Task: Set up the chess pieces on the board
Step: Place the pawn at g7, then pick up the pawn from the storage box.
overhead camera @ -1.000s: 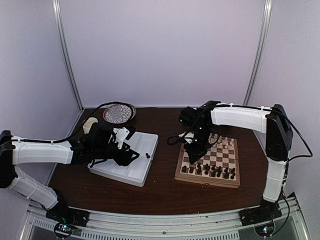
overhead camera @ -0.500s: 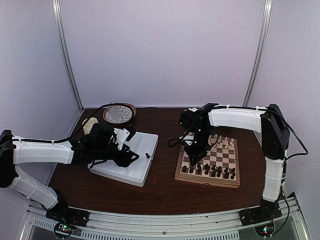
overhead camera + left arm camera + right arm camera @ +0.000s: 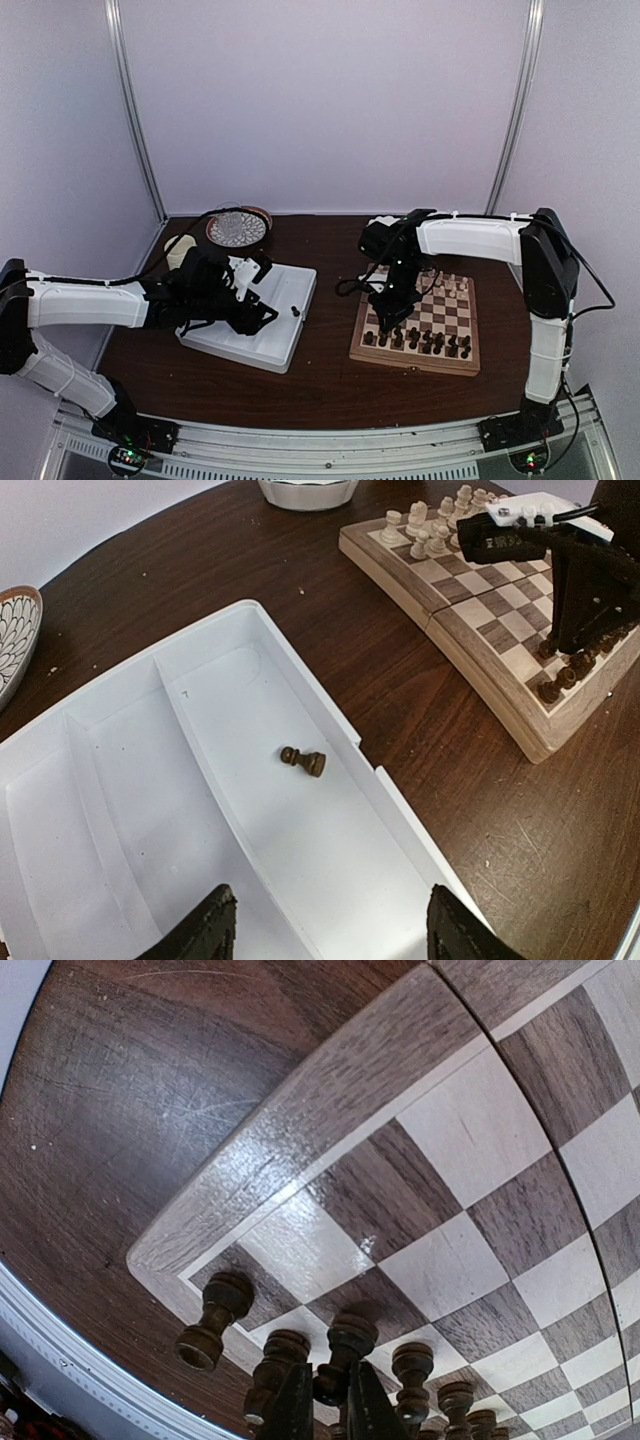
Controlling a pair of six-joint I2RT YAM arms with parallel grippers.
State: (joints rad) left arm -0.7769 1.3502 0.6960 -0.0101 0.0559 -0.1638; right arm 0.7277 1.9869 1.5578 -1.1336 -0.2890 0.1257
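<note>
right gripper (image 3: pixel 328 1388) clamped a piece (image 3: pixel 350 1336) to seat it on the board (image 3: pixel 470 1140); left gripper (image 3: pixel 330 935) apart, ready over tray (image 3: pixel 120 780).

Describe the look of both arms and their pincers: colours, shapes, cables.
The left arm and right arm both have smooth white shells, with black joints and black wrist ends. Thin black cables run loosely along them. The left pincer and right pincer each have two black fingers.
</note>
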